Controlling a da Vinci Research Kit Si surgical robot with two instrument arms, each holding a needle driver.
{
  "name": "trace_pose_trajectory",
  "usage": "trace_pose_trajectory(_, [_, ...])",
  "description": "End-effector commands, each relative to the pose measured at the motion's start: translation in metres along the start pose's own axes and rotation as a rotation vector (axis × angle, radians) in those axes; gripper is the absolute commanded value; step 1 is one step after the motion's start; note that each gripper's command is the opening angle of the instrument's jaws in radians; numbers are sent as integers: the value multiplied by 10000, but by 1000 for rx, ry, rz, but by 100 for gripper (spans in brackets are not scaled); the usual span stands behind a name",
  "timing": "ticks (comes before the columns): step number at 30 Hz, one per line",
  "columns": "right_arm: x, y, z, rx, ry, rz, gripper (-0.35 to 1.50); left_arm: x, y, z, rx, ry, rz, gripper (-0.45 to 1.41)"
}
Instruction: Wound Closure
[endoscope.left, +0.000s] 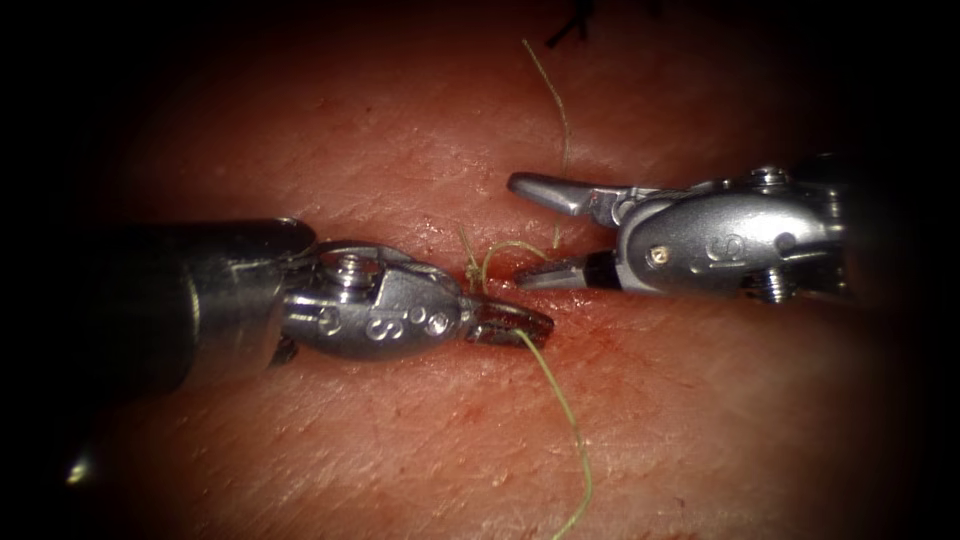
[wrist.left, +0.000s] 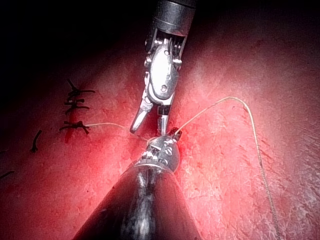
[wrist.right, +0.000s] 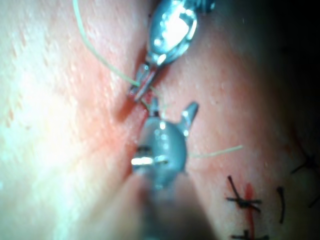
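Observation:
My left tool (endoscope.left: 510, 326) comes in from the left, its jaws shut on the pale thread (endoscope.left: 572, 430), which trails down toward the near edge. A small knot of thread (endoscope.left: 471, 272) sits at the cut in the tissue (endoscope.left: 330, 140), just above those jaws. My right tool (endoscope.left: 518, 232) comes in from the right with its jaws wide open and holding nothing. One strand (endoscope.left: 563, 120) runs down from the far side between them. In the left wrist view the left tool (wrist.left: 175, 134) grips the thread (wrist.left: 235, 98) under the open right tool (wrist.left: 150, 122).
Dark finished stitches (endoscope.left: 572, 28) lie on the far side, away from this cut, also the stitches (wrist.left: 75, 107) and the stitches (wrist.right: 241, 200). Red fluid (endoscope.left: 560, 330) wets the tissue around the knot. A short free thread end (wrist.right: 220, 150) lies beside the right tool (wrist.right: 171, 109).

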Motion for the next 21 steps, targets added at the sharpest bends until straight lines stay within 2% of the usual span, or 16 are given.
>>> trace_pose_trajectory(1, [-3, -1, 14, 6, -2, -12, 59, -3, -3, 7, 1, 0, -1, -45])
trace_pose_trajectory(5, [-6, -5, 25, 9, -4, -25, 59, -3, -3, 7, 1, 0, 0, -45])
trace_pose_trajectory(11, [-1, -7, 38, 25, 37, -76, 54, -2, -3, 8, -10, -4, 12, -45])
trace_pose_trajectory(16, [-2, -6, 42, 62, 70, -125, 41, -2, -2, 7, -23, -8, 20, -45])
trace_pose_trajectory(21, [-6, -5, 39, 94, 86, -140, 39, -3, 1, 5, -31, -12, 28, -45])
